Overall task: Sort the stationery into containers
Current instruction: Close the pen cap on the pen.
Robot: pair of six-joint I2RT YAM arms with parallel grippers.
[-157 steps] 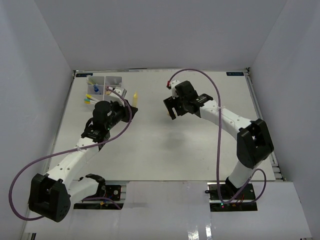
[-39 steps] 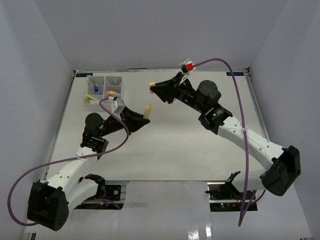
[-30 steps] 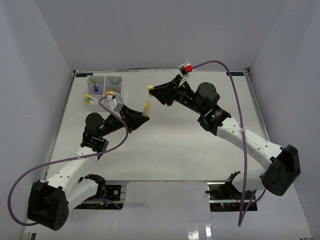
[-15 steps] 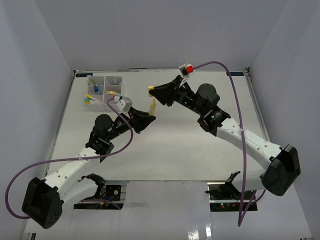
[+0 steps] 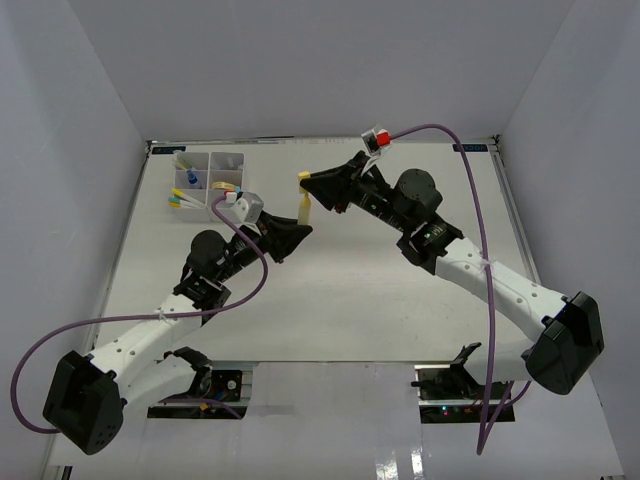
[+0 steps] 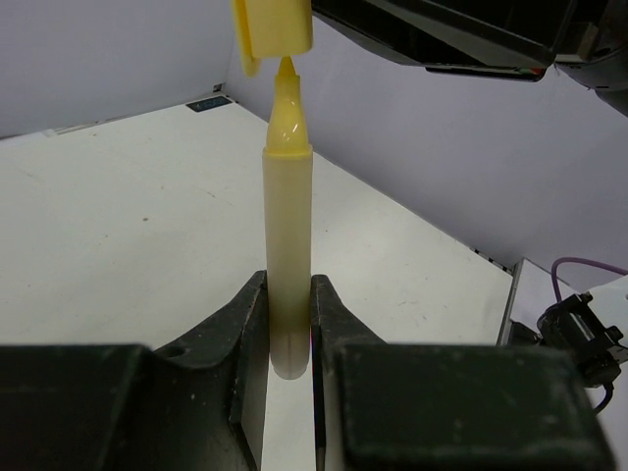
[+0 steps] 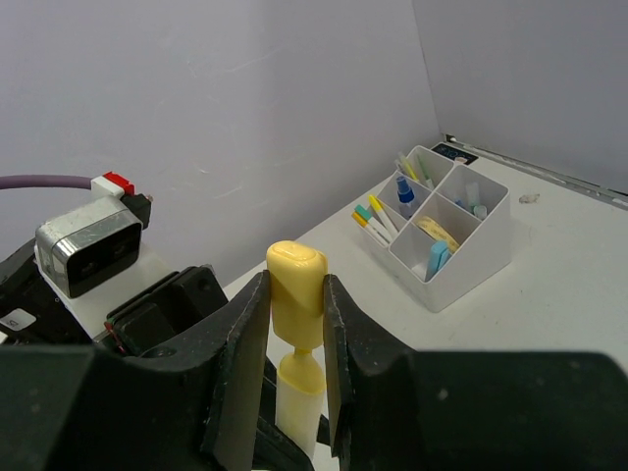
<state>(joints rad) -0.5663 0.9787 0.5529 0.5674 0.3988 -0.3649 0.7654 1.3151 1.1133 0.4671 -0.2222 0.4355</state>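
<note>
A yellow marker [image 6: 287,226] without its cap stands upright in my left gripper [image 6: 288,287], which is shut on its lower barrel. Its yellow cap [image 7: 296,285] is held in my shut right gripper [image 7: 293,294], directly over the marker's tip [image 6: 285,69], which just meets the cap's mouth. From above, marker [image 5: 302,211] and cap [image 5: 303,178] meet in the air above the table's middle, right of the tray. The white organizer tray [image 5: 226,160] sits far left and holds pens [image 7: 378,218], a blue-capped bottle [image 7: 404,192], a tan ring [image 7: 437,231] and a blue eraser [image 7: 437,260].
White walls close in the table on the left, back and right. The left arm's purple cable [image 5: 130,320] loops low at the near left, and the right arm's cable [image 5: 480,250] arcs high over the right side.
My left gripper has carried the marker right and up until its tip sits at the cap's mouth. The right gripper with the cap has risen well up and turned.
</note>
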